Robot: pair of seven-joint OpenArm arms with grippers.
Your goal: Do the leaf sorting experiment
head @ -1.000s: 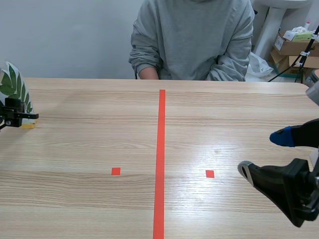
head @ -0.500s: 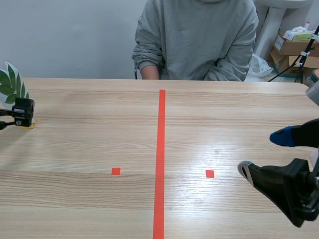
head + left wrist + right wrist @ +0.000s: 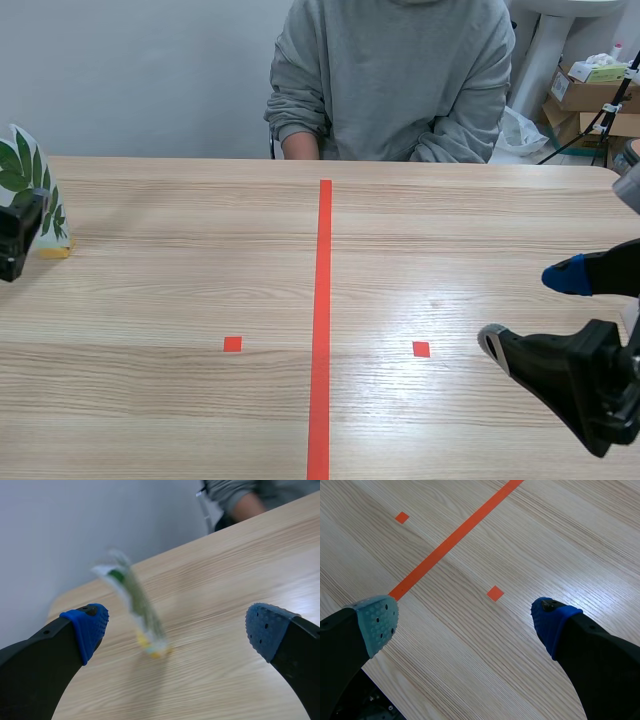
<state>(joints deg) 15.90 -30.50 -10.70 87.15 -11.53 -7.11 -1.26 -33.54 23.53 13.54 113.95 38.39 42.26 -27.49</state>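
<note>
Left tool (image 3: 177, 625), fingers apart and holding nothing, faces the leaf (image 3: 134, 605), which stands upright on the bench (image 3: 240, 580) just ahead, between the finger lines. A finger brushing this thin leaf off-centre could tip it flat. Right tool (image 3: 465, 622), also apart, hangs over the bench, well away.

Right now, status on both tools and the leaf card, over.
Left tool open, empty. Right tool open, empty. White card with green leaf print standing on yellow base, ahead of left tool. Nothing in between.
</note>
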